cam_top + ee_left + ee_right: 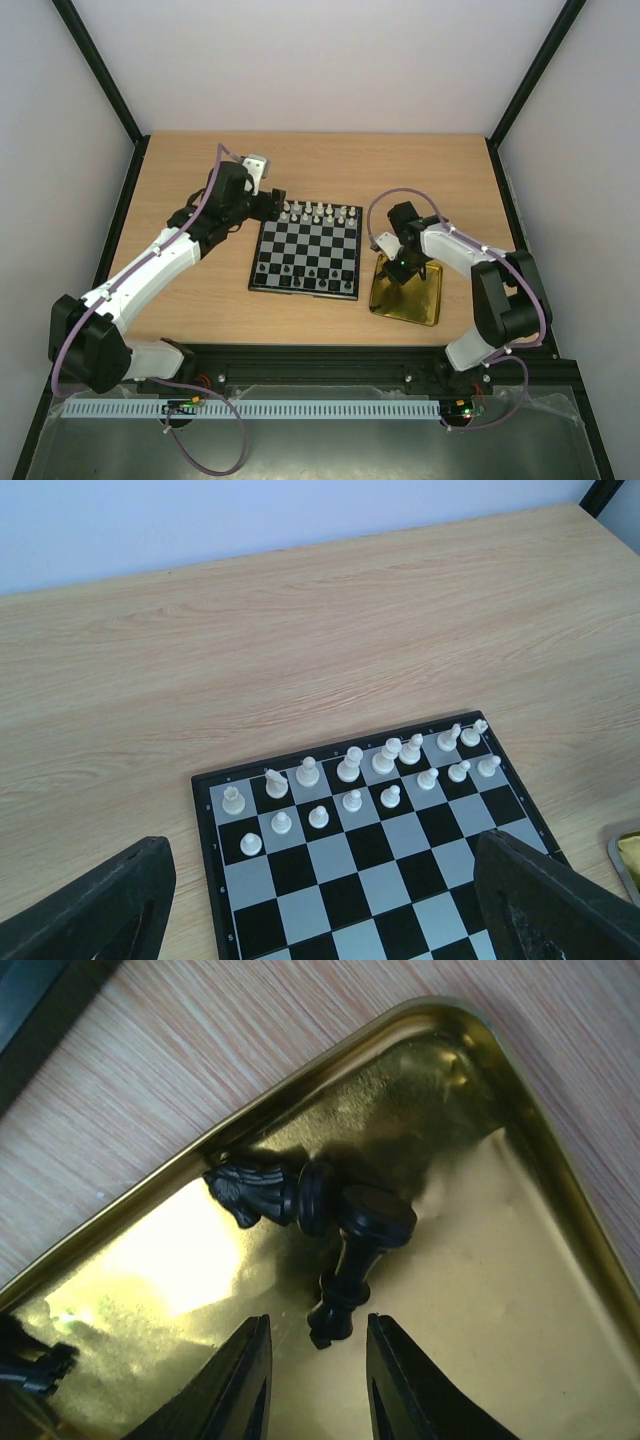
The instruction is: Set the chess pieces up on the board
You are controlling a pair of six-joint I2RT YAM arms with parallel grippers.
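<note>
Right gripper (315, 1385): fingers apart and low in the gold tray (560, 1290), either side of the head of a black chess piece (352, 1260) lying on its side; not clamped. A black knight (250, 1192) lies touching that piece's base, against the tray rim. Left gripper (320, 920): fingers wide apart, empty, above the chessboard (310, 245). White pieces (350, 770) stand in two rows along its far edge. Several black pieces (315, 272) stand towards its near edge.

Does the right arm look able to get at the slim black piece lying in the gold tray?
Probably yes. The right arm holds its jaws open around the top of the slim black piece, nothing covers it, and the black knight touches only its base.
</note>
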